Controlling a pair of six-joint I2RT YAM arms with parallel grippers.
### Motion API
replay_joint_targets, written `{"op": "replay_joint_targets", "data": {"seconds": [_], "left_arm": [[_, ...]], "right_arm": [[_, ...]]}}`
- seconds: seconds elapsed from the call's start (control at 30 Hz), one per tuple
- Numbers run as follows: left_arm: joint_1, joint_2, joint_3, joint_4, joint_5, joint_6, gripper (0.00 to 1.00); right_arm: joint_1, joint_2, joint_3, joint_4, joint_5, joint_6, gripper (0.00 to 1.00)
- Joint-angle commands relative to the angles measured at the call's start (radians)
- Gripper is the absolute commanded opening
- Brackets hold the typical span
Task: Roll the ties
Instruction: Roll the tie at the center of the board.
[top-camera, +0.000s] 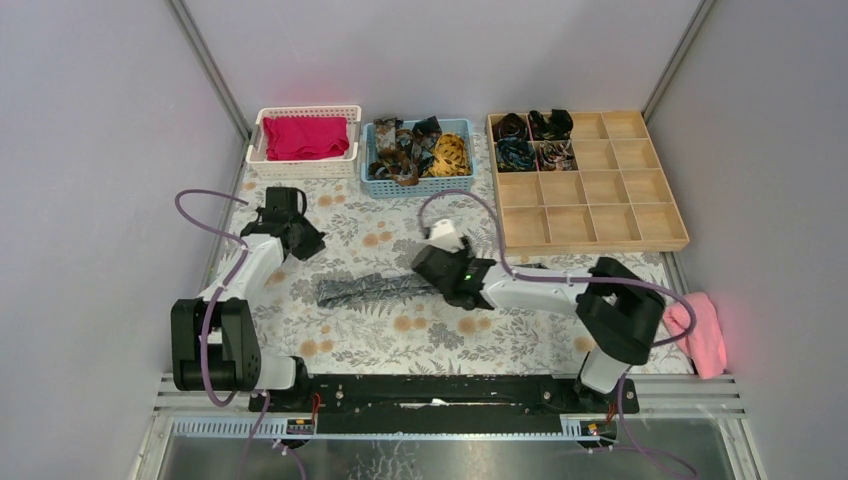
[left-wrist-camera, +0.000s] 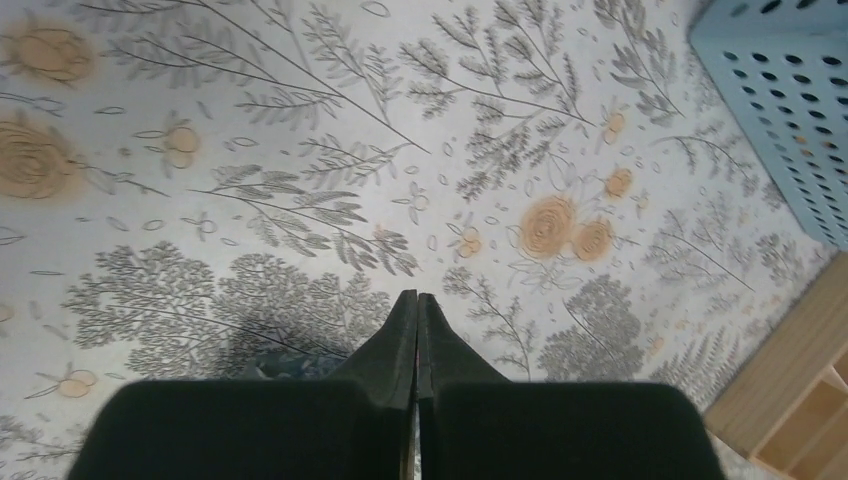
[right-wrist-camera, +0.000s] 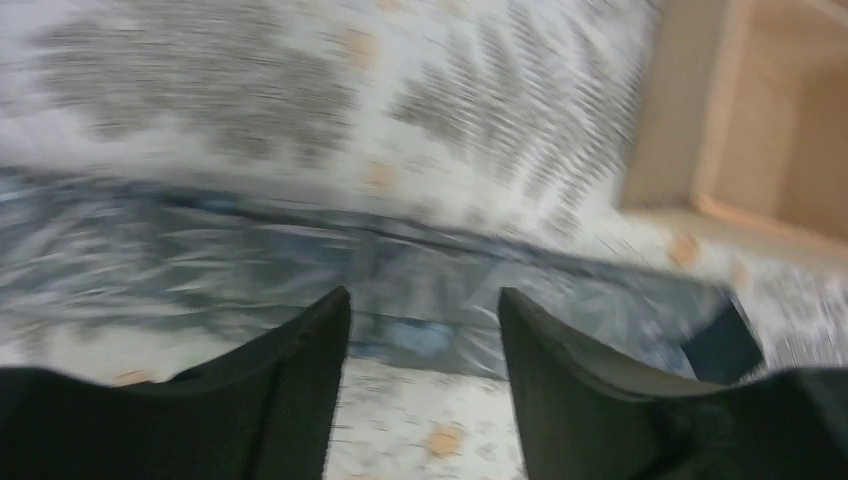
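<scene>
Right gripper (right-wrist-camera: 425, 300): jaws apart, hanging just over the flat tie (right-wrist-camera: 200, 270) around its middle. Nothing clamped as far as I can tell, though the wrist view is blurred. The tie is a dark grey strip laid out straight on the tablecloth (top-camera: 400, 330), mid-table. My guess is it's flattened there so one end can be pinched and wound up.

Left gripper (left-wrist-camera: 417, 297): fingers pressed together, empty, over bare cloth to the left, well apart from the tie. Reads as parked out of the way.

Far edge, left to right:
- white basket (top-camera: 300, 168): magenta cloth (top-camera: 305, 137), not ours.
- blue basket (top-camera: 420, 187): loose ties (top-camera: 415, 148) in a heap, one yellow-orange. Likely the supply.
- wooden tray (top-camera: 620, 190): coiled ties (top-camera: 513, 153) in the four far-left cells, one each; the other cells are bare. Likely the drop-off, so most of the job is left.

Pink cloth (top-camera: 700, 332) lies off at the right edge.
</scene>
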Motion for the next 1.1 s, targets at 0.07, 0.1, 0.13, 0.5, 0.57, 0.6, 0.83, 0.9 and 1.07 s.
{"op": "replay_joint_targets", "data": {"seconds": [0.07,0.1,0.13,0.5,0.57,0.6,0.83,0.9,1.07], "left_arm": [[-0.019,0.007,0.011,0.121,0.076,0.009,0.0],[-0.047,0.007,0.013,0.121,0.051,0.015,0.0],[-0.071,0.008,0.015,0.117,0.021,0.019,0.0],[-0.294,-0.045,0.025,0.114,-0.204,0.038,0.0],[-0.32,-0.06,0.029,0.118,-0.212,0.049,0.0],[-0.328,-0.069,0.032,0.117,-0.215,0.055,0.0],[-0.338,-0.12,0.015,0.121,-0.219,0.07,0.0],[-0.342,-0.129,0.006,0.124,-0.222,0.072,0.0],[-0.354,-0.146,-0.01,0.136,-0.23,0.08,0.0]], "right_arm": [[-0.131,-0.227,-0.183,-0.231,0.123,0.361,0.7],[-0.15,-0.261,-0.215,-0.234,0.123,0.39,0.71],[-0.17,-0.3,-0.244,-0.238,0.119,0.421,0.71],[-0.422,-0.596,-0.478,-0.34,0.017,0.71,0.67],[-0.483,-0.612,-0.498,-0.363,-0.014,0.726,0.67],[-0.508,-0.623,-0.51,-0.364,-0.036,0.727,0.66],[-0.644,-0.649,-0.619,-0.206,-0.187,0.712,0.64],[-0.657,-0.645,-0.639,-0.151,-0.192,0.711,0.63],[-0.664,-0.674,-0.696,-0.031,-0.215,0.727,0.61]]}}
